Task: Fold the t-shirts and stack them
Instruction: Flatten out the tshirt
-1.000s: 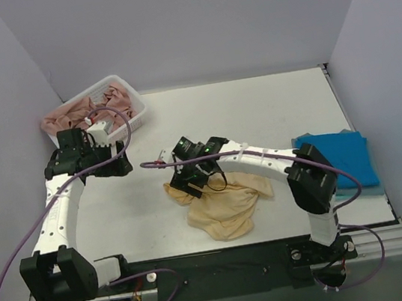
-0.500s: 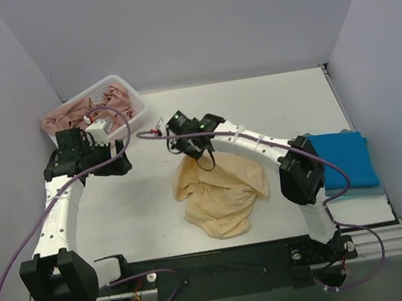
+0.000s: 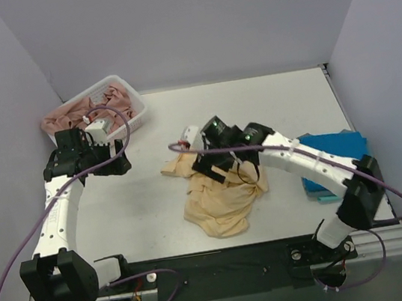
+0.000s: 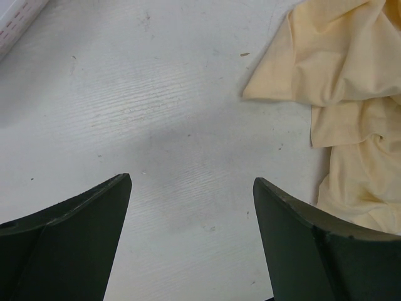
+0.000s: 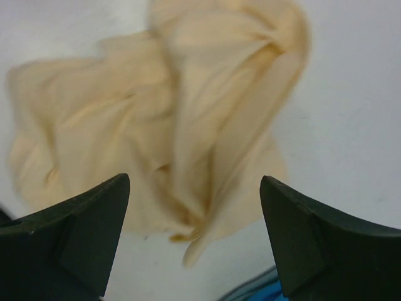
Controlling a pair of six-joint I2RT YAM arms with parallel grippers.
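The pale yellow-peach t-shirt [image 3: 220, 204] lies crumpled on the table at centre. It also shows in the left wrist view [image 4: 351, 81] and in the right wrist view [image 5: 175, 106]. My right gripper [image 3: 211, 170] hangs open well above the shirt's far part and holds nothing; the right wrist view shows its gripper [image 5: 194, 182] with cloth below the gap. The bright blue t-shirt [image 3: 345, 152] lies folded at the right edge. My left gripper [image 3: 119, 166] is open and empty over bare table [image 4: 192, 182], left of the yellow shirt.
A white basket [image 3: 132, 108] with several pinkish garments stands at the back left, behind the left arm; its corner shows in the left wrist view [image 4: 15, 22]. A purple cable loops over each arm. Grey walls close in left, back and right.
My right gripper pulled the yellow shirt's edge toward the back, then let it go and swung up and right. The shirt edge now lies spread toward the left. The left arm has not moved.
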